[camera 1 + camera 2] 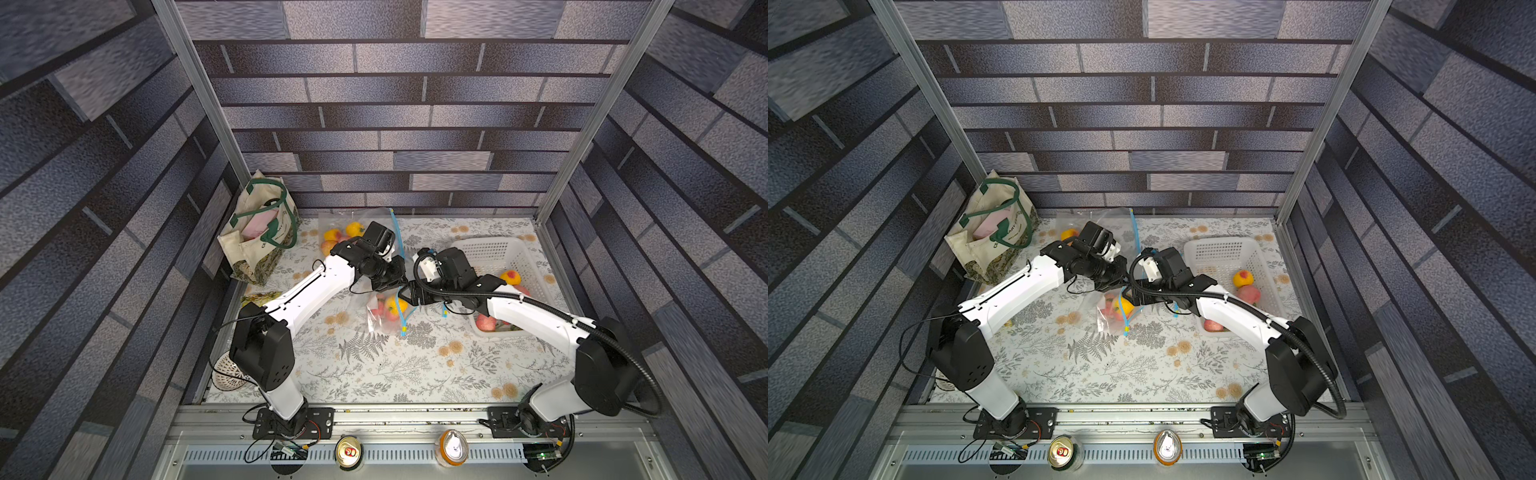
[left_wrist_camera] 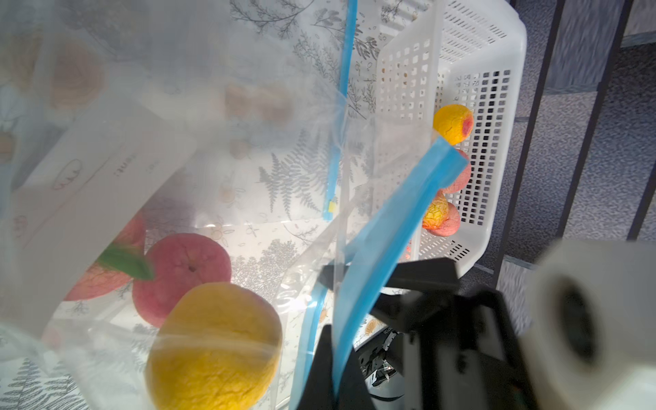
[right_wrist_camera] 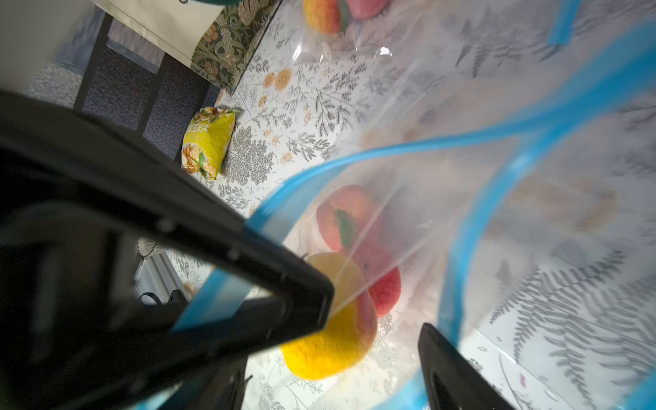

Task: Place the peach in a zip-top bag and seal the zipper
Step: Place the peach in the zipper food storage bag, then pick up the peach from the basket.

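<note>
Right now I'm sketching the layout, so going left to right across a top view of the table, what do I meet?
Tote bag → nearer zip-top bag → white basket. The farther zip-top bag overlaps the nearer one sideways, so it is left out.

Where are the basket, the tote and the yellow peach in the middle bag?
basket (image 1: 486,249): a top view, far wall.
tote (image 1: 239,249): a top view, front cloth.
yellow peach (image 2: 213,348): left wrist view, its middle.

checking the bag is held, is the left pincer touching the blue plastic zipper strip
Touching. The left wrist view shows the blue plastic zipper strip pinched inside the shut left pincer, no gap.
</note>
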Available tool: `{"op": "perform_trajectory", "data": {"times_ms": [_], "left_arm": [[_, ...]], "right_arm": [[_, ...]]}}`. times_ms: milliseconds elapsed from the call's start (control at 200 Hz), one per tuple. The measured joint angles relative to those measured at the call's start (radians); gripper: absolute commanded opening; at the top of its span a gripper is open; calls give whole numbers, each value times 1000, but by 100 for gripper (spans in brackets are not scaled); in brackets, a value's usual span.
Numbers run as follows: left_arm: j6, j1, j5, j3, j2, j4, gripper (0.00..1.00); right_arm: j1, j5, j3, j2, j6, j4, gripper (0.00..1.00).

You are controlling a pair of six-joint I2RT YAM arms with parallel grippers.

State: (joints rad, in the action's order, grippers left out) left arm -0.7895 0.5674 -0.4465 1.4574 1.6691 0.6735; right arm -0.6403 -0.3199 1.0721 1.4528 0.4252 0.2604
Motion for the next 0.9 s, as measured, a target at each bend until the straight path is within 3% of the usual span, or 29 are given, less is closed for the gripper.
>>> {"op": "perform_trajectory", "data": {"times_ms": [170,471,646,902], "left_arm": [[0,-1,2,-7,5,-10,0],[0,-6,-5,-8,5,-24,0],[0,-8,-18,-8,5,-25,0],[0,-12,-22,-8,5,-27,0]], "right_arm": [[219,70,45,-58,-14,118,77],[524,496,138,140,-79,291,78],[593,613,206,272,-123,330,79],[629,625,211,349,-166,309,79]]}}
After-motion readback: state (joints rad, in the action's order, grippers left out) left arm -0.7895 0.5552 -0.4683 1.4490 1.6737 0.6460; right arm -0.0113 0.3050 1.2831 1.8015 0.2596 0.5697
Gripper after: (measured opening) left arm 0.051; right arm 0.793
